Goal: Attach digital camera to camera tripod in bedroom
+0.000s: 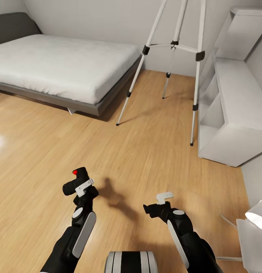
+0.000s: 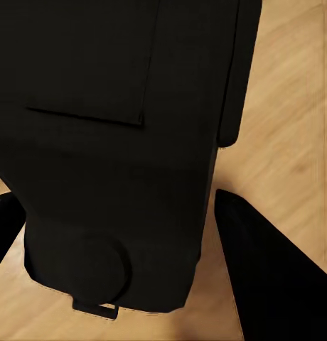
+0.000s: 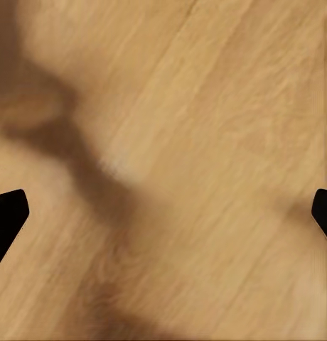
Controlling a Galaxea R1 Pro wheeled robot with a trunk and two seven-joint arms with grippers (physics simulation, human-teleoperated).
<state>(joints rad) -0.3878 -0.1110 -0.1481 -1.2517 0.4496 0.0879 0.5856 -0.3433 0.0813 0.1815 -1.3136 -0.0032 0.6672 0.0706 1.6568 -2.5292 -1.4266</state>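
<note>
The digital camera (image 1: 80, 175), small, black and boxy with a red dot on top, is held low over the wood floor in my left gripper (image 1: 76, 185), which is shut on it. In the left wrist view its dark body (image 2: 114, 142) sits between the black fingers (image 2: 270, 277). My right gripper (image 1: 149, 208) hangs open over bare floor, its fingertips (image 3: 7, 213) far apart and nothing between them. The camera tripod (image 1: 173, 43) stands at the far side of the bedroom on silver-white legs with black joints. Its top is cut off by the head view's upper edge.
A grey bed with a white mattress (image 1: 51, 64) fills the far left. A white shelf unit (image 1: 237, 113) stands along the right wall next to the tripod's right leg. A lit lamp (image 1: 256, 220) is at the near right. Open wood floor (image 1: 153, 151) lies between me and the tripod.
</note>
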